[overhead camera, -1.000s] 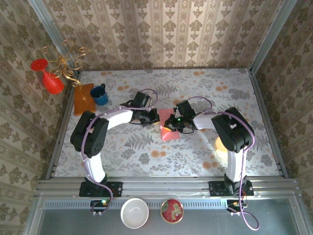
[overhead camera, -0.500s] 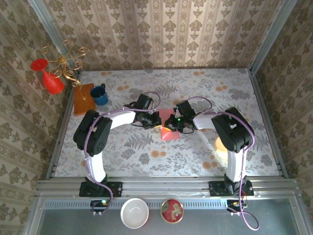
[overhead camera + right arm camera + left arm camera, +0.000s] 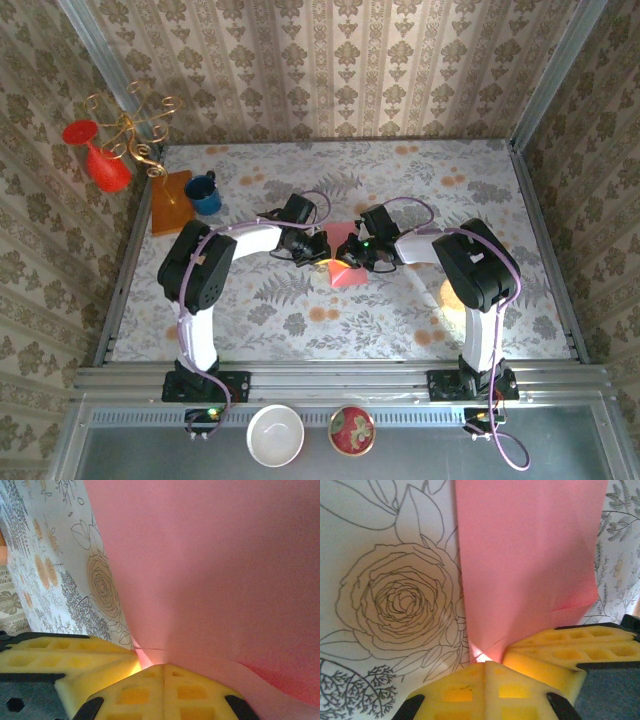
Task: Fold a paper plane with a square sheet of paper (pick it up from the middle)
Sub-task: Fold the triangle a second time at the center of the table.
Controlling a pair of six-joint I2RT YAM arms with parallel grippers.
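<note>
The square sheet of paper is salmon pink and lies mid-table, creased, with both grippers meeting over it. My left gripper is shut. In the left wrist view its yellow fingertips touch the near point of the paper, where a short crease runs. My right gripper is shut too. Its fingers lie across the sheet, with their tips close to the left gripper's. In the right wrist view the right gripper presses against the paper, and a flap curls up at the lower right. The right jaws most likely pinch the paper; I see none between the left ones.
The floral tablecloth covers the table. At the back left stand a blue mug, an orange-brown board, a gold wire stand and a red vase. Two bowls sit on the near ledge.
My left gripper has come down at the sheet's edge, close to the right gripper. The right gripper and the paper have barely moved.
</note>
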